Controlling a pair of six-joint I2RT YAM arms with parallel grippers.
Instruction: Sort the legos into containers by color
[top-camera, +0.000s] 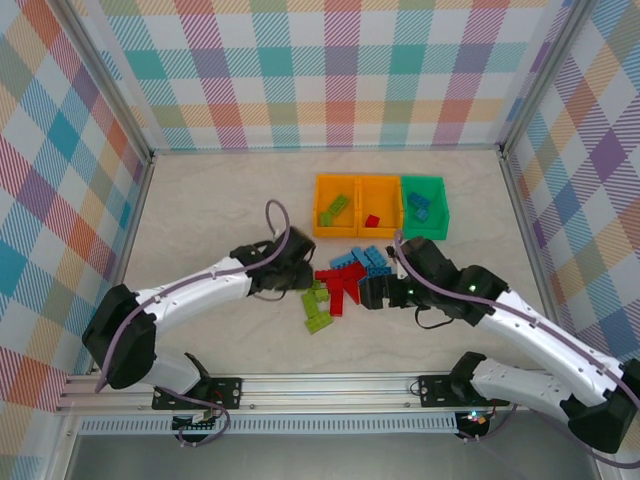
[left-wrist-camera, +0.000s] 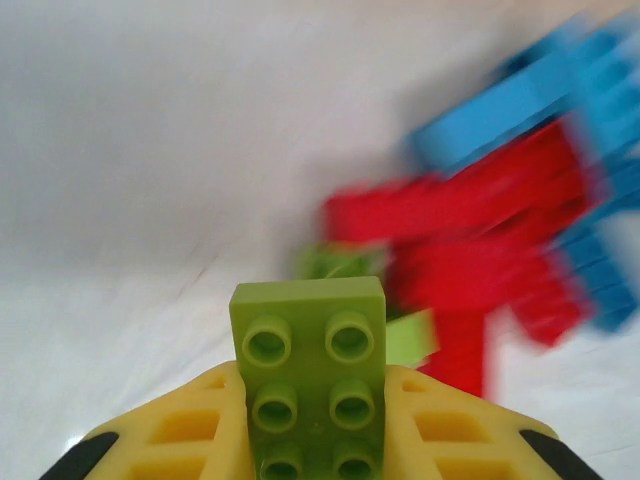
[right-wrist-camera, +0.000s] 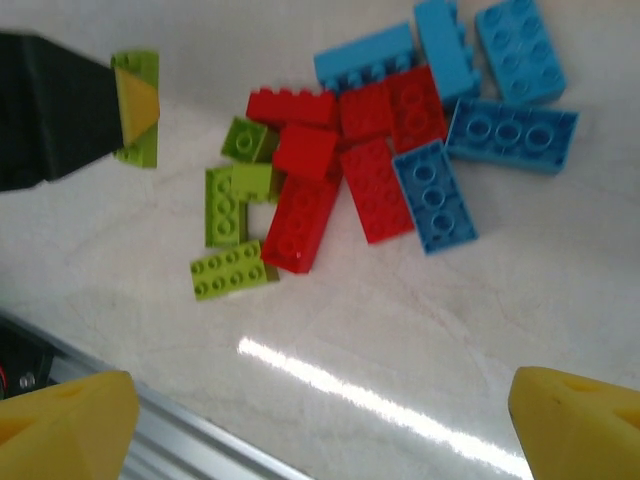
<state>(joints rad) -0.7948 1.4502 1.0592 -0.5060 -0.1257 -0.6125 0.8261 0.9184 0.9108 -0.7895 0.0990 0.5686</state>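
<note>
Left arm (top-camera: 190, 293), right arm (top-camera: 535, 325): white shells, black joints, lilac-grey cable (top-camera: 275, 212) each. Fingers (left-wrist-camera: 180, 440) yellow, lattice-ribbed. Base mounts (top-camera: 215, 390) black.

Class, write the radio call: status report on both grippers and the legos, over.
Left gripper shut on green lego. Right gripper open, by the pile. Red, blue, green loose on table; some already in bins.

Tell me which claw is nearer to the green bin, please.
Right. The right claw, open, is on the near side of the green bin, slightly to its left. The left claw, gripping a lime brick, is farther left, beyond the loose bricks.
</note>
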